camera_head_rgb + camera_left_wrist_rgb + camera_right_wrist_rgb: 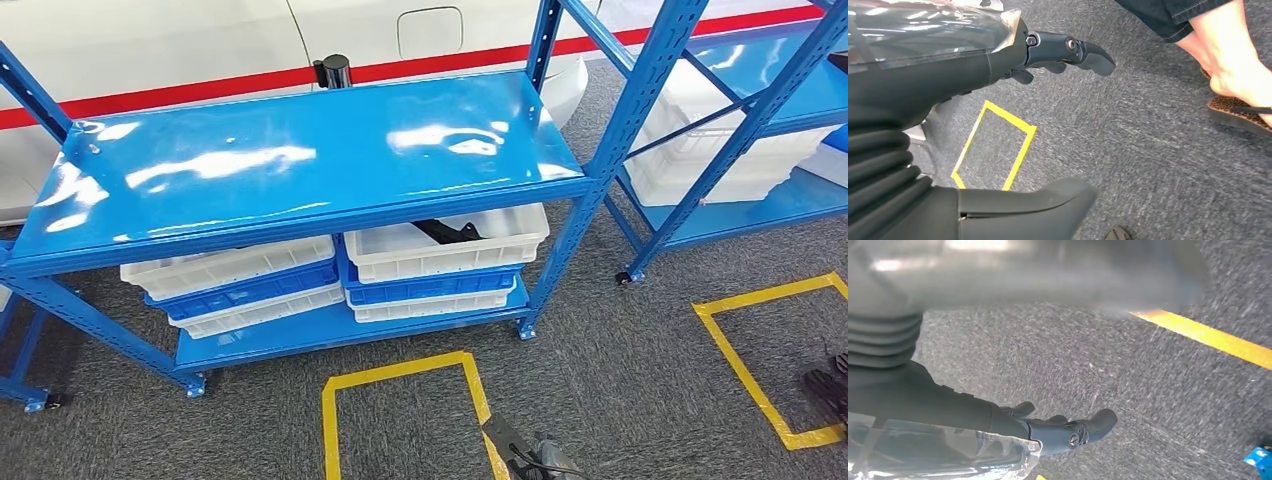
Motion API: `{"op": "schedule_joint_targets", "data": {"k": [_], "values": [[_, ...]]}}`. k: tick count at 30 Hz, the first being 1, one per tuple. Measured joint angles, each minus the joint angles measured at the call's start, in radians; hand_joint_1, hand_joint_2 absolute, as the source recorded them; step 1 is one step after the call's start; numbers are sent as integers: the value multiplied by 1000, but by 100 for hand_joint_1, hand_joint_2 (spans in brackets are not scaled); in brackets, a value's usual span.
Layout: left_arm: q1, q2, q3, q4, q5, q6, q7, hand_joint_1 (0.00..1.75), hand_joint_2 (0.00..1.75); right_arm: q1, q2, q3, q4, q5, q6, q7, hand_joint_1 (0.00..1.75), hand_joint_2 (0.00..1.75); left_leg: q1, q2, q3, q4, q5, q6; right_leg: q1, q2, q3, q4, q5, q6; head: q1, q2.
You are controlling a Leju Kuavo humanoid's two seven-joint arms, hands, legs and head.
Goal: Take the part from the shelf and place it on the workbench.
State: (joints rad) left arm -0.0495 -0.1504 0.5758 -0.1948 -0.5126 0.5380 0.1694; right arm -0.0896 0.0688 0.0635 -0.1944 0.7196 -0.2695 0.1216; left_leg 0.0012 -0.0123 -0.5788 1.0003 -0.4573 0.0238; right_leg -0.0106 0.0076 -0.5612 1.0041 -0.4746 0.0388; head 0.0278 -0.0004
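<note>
the part (452,232) lies in the upper white bin (440,252) of the right-hand stack on the lower level of the near blue shelf (300,160), under the shelf's glossy top deck. only a dark, bent strip of it peeks out past the deck's front edge, resting on the bin floor toward the far side; the rest is hidden, so its full outline cannot be told.

from what shows, it looks like a black, thin, angular piece, likely rigid moulded plastic or stamped metal, and probably light to moderate in weight. it should hold its shape when lifted rather than sag. a smooth dark finish could be slippery, so a grip across a narrow arm or near the bend would likely be steadier than pinching a flat face. it does not look fragile, though thin ends could catch on the bin wall as it comes out.

the gap between the top deck and the bin rim is low, so a reach would have to go in from the front, flat and shallow.

the left hand (1058,55) hangs over the grey carpet (1128,150) with its fingers loosely apart and nothing in it. the right hand (1058,432) also hangs over the carpet, fingers apart, empty. both are well away from the bin. a person's foot in a patterned sandal (1238,112) stands on the carpet near the left hand's side.
</note>
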Motion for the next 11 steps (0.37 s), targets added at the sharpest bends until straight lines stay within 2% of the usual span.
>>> {"op": "schedule_joint_targets", "data": {"k": [11], "values": [[60,43,-142,-46,157,-154,-57,0,175,69,-14,-22,-39,-211,74,-38,0,175,-5,-1,0,0,0,0,-4,-1,0,-1,0,0,0,0]]}}
